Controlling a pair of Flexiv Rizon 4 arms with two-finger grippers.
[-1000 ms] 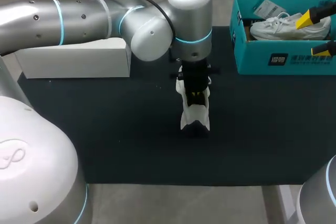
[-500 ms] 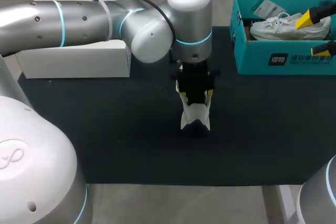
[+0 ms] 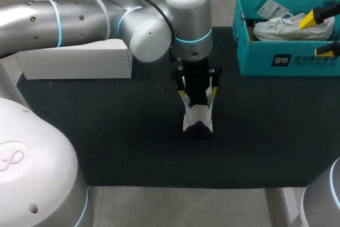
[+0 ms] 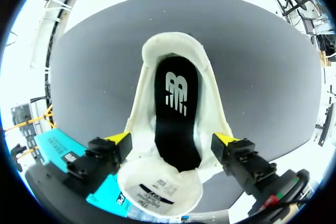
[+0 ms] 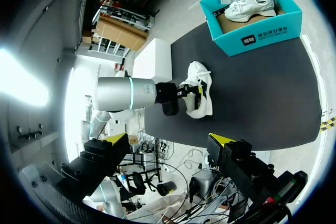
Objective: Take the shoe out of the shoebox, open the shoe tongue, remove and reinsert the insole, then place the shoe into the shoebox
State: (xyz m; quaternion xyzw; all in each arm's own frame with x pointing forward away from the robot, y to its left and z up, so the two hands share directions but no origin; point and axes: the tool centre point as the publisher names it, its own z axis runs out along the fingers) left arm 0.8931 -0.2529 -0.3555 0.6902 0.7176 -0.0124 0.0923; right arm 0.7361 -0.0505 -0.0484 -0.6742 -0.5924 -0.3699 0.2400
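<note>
Left wrist view shows black insole (image 4: 176, 121) inside shoe (image 4: 209, 90), hidden in head view. Left fingers (image 4: 119, 139) spread astride it, gripping nothing; right fingers (image 5: 116, 139) wide, empty.

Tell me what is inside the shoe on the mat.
A black insole with a white logo lies inside the white shoe. Its toe end cannot be seen, because it runs under the raised tongue.

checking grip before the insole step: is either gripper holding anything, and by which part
Nothing is held. The left gripper stands open astride the shoe, the right gripper open and empty.
</note>
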